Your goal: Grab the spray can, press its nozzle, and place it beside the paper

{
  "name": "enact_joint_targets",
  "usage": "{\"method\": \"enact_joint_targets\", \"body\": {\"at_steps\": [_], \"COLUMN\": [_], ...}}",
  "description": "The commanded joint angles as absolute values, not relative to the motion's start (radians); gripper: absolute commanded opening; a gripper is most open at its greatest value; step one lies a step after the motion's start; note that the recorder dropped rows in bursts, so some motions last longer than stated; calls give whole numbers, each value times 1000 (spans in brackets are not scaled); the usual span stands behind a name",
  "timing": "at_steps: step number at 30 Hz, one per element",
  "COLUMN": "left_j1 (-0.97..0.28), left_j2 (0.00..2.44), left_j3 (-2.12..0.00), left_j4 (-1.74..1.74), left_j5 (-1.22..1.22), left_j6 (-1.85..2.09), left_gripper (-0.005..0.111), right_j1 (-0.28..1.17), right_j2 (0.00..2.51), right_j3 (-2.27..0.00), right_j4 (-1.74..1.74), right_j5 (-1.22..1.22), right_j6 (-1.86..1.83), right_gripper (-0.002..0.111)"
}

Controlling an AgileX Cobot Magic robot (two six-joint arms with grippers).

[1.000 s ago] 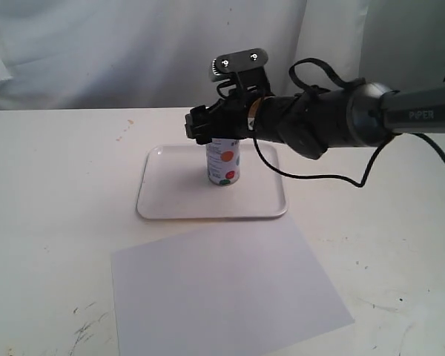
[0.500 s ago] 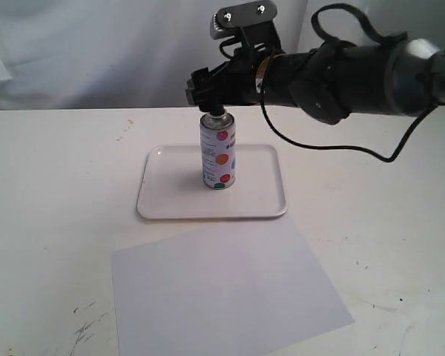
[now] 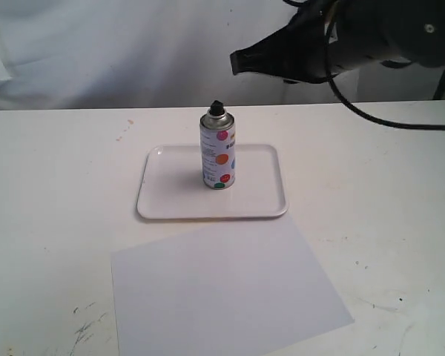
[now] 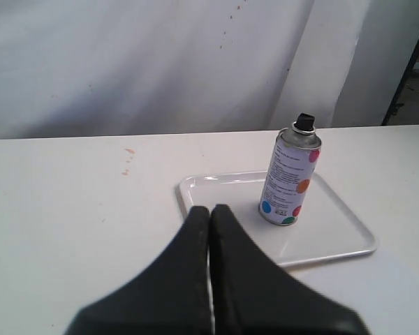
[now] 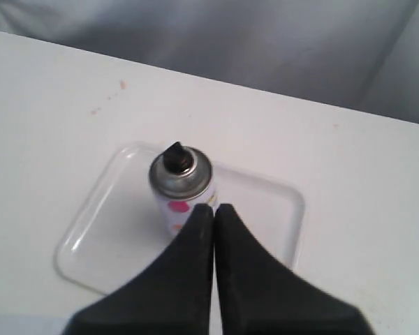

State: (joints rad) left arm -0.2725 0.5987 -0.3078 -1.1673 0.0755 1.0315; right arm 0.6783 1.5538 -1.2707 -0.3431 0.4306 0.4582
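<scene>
– Spray can (image 3: 218,152) is standing upright on the white tray (image 3: 163,200), a bit towards the far edge. Can you see the top of it from there?

– Yes, the black nozzle (image 3: 217,108) sits on the silver dome and nothing is touching it. The label has pink, orange, red and green dots.

– And the right end effector (image 3: 236,61)?

– Up in the air, above the can and off to its right, well clear of it. In its own wrist view the two black fingers (image 5: 195,237) are pressed together with nothing between them, and the end effector (image 5: 214,207) looks down on the can (image 5: 180,188), the nozzle (image 5: 174,155) and the tray (image 5: 105,237).

– The left one?

– I can't see it in the exterior view. Its wrist view shows the left end effector (image 4: 209,208) pressed together too, holding nothing, well above the surface (image 4: 70,209) and pointing towards the tray (image 4: 335,230). The can (image 4: 290,181) stands beyond its tips, apart from it, nozzle (image 4: 304,121) on top.

– Where's the paper (image 3: 222,289)?

– Flat on the surface (image 3: 59,185), on the near side of the tray, turned slightly askew. Its far edge lies just beside the tray's near rim; I can't tell whether they touch. There are dark scuff marks (image 3: 81,326) by the paper's left corner, and a white curtain (image 3: 96,52) hangs behind
</scene>
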Motion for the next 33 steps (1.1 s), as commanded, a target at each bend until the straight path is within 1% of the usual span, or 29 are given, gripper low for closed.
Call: {"method": "enact_joint_targets", "body": {"at_steps": [1, 3, 17, 20, 25, 33], "left_j1": [-278, -278, -278, -278, -278, -278], "left_j2": [593, 593, 593, 593, 593, 593], "left_j3": [-306, -306, -306, -306, -306, -306], "left_j4": [-1164, -1164, -1171, -1171, -1171, -1171], "left_j5": [98, 98, 113, 111, 109, 109], "left_j6": [1025, 1025, 1025, 1025, 1025, 1027], "left_gripper": [0, 0, 0, 0, 0, 0], "right_j1": [708, 708, 708, 708, 708, 708], "right_j2": [1360, 1287, 948, 911, 864, 852], "right_j3": [-1063, -1000, -759, -718, -704, -704], "right_j4": [-325, -330, -378, -378, -359, -392], "right_j5": [308, 287, 293, 293, 381, 379], "right_j6": [500, 500, 546, 546, 549, 527], "right_gripper": [0, 0, 0, 0, 0, 0]}}
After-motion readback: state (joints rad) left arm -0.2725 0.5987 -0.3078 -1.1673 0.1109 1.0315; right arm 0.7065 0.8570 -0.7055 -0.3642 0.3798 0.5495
